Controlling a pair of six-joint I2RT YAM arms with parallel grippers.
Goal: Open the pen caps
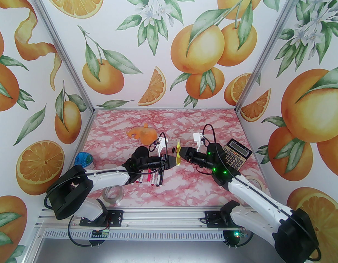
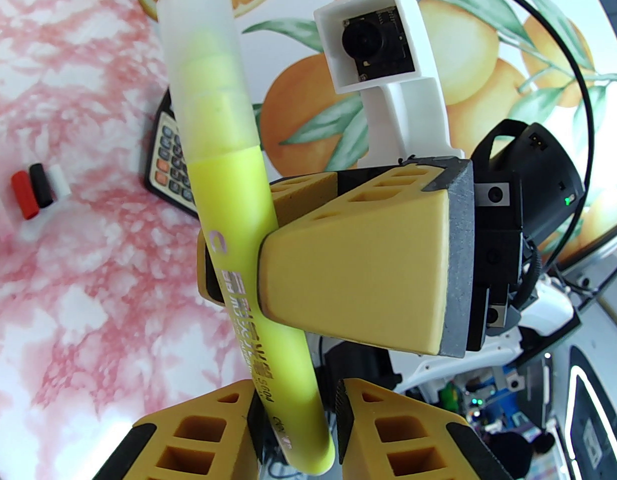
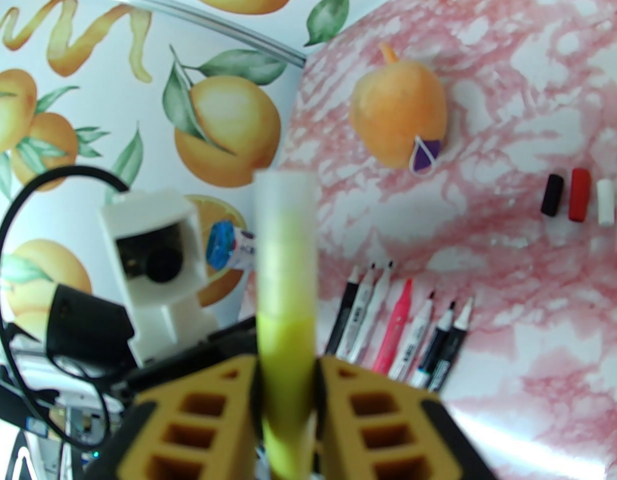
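Gripping the yellow pen (image 2: 238, 208) in the air over the tabletop (image 1: 185, 190), the right gripper (image 3: 288, 383) clamps mid-barrel. The left gripper (image 2: 298, 418) is open around the tail end. The frosted cap (image 2: 198, 43) is seated on the pen. Seven uncapped pens (image 1: 152, 178) lie at 7 o'clock from the grippers. Black, red and white loose caps (image 3: 578, 200) lie side by side.

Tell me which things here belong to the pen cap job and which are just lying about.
Job: yellow highlighter with its frosted cap on, gripped by right gripper; row of uncapped pens; loose caps.
Lying about: calculator; orange soft toy; clear tape roll; blue round object.
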